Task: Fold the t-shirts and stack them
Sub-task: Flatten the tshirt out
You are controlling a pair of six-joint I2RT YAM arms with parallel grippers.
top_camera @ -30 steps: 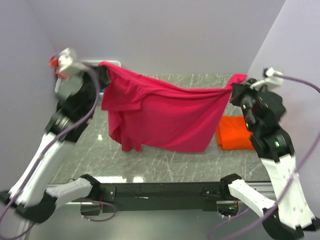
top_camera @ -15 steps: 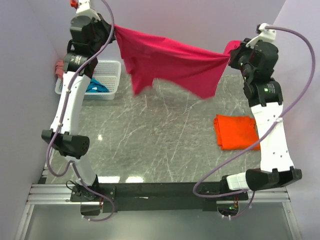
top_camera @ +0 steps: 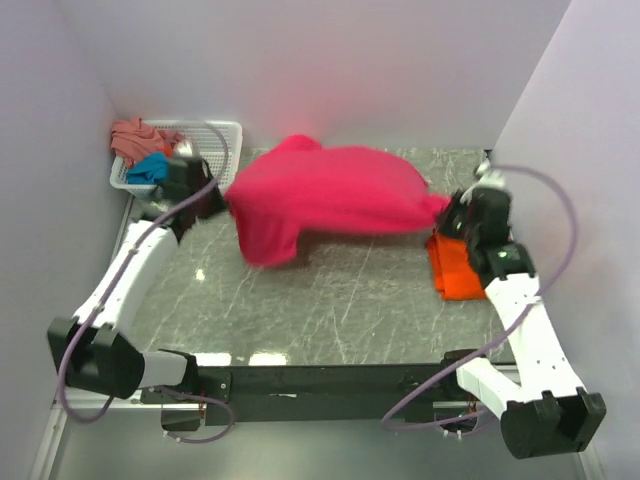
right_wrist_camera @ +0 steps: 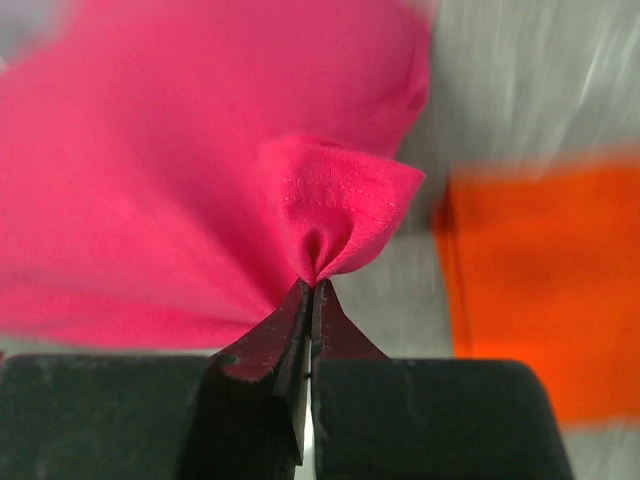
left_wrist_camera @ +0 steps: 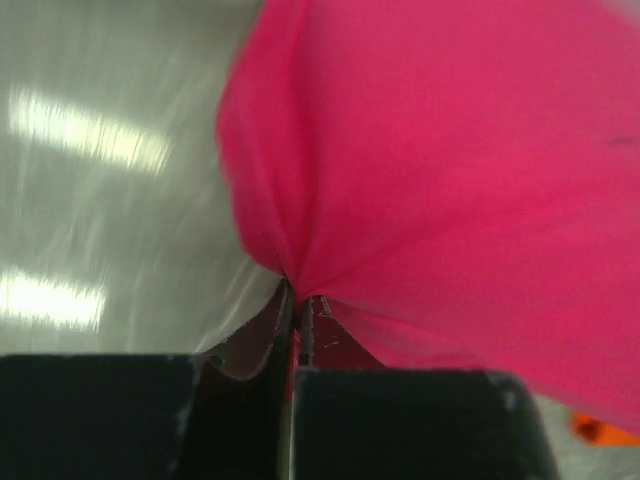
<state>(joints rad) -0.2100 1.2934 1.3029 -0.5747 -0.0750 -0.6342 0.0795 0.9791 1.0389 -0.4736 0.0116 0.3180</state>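
The magenta-red t-shirt (top_camera: 325, 195) billows in the air over the middle of the table, stretched between both grippers. My left gripper (top_camera: 222, 200) is shut on its left edge, seen close in the left wrist view (left_wrist_camera: 296, 292) with the cloth (left_wrist_camera: 450, 180) bunched at the tips. My right gripper (top_camera: 446, 212) is shut on its right corner (right_wrist_camera: 330, 210), pinched at the tips (right_wrist_camera: 311, 290). The folded orange t-shirt (top_camera: 462, 270) lies flat at the right, also in the right wrist view (right_wrist_camera: 540, 290). The teal (top_camera: 150, 168) and salmon-pink (top_camera: 135, 135) t-shirts lie in the basket.
The white mesh basket (top_camera: 222, 135) stands at the back left corner against the wall. Grey marble table (top_camera: 330, 300) lies below the shirt. Walls close in on the left, back and right.
Both arms have swung down from high near the back wall to low over the table. The magenta-red shirt came down with them and now billows out.
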